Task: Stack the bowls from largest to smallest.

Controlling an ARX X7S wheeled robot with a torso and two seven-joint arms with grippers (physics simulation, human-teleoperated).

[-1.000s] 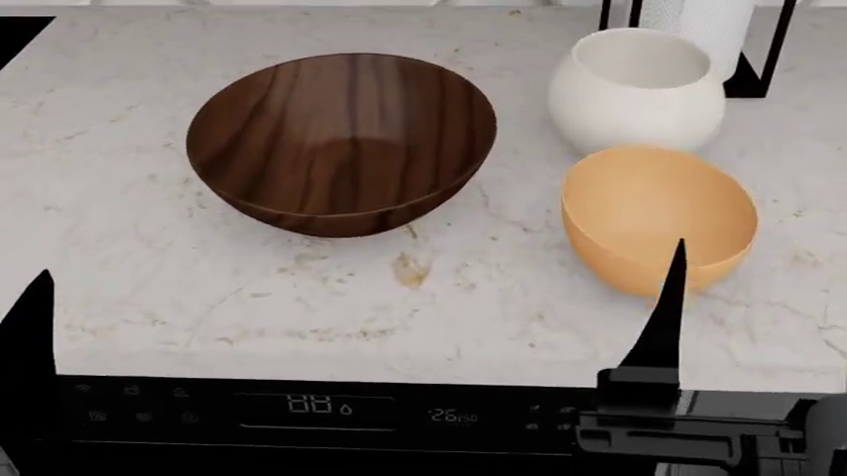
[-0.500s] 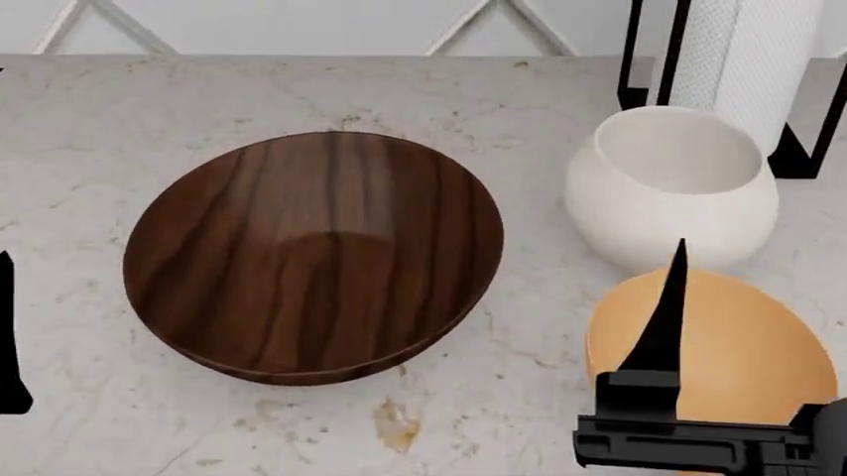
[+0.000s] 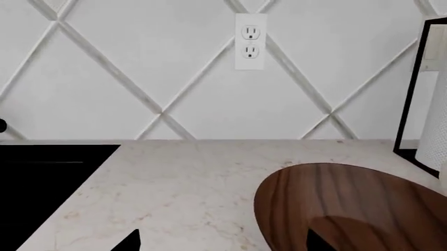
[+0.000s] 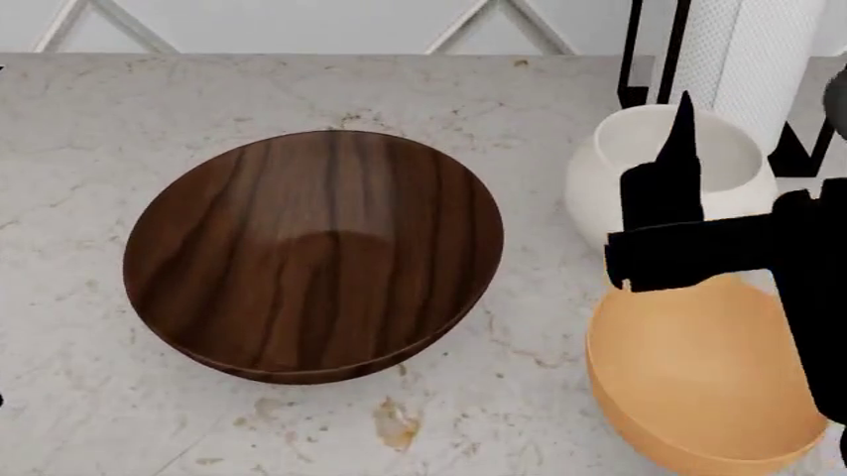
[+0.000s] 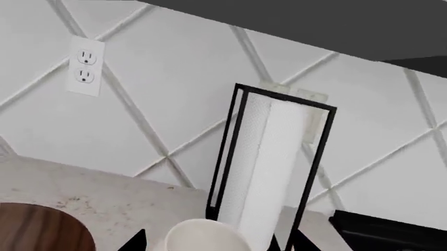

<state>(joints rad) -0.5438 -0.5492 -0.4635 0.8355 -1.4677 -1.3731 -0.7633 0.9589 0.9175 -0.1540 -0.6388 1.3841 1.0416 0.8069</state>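
Observation:
The dark-brown wood-grain bowl sits mid-counter; its rim also shows in the left wrist view. The white pot-like bowl stands at the right, and the orange-tan bowl stands just in front of it. All are apart and upright. My right gripper is open above the white bowl, with its jaws not yet around the rim. One black finger covers part of that bowl. My left gripper is open and empty, low over the counter at the wood bowl's left edge.
A white paper-towel roll in a black stand is right behind the white bowl, also seen in the right wrist view. The tiled wall with an outlet closes the counter's back. A black cooktop lies to the left.
The head view first moved in closer over the bowls. Then my right gripper rose and moved forward from over the orange bowl to over the white bowl. My left finger left the head view.

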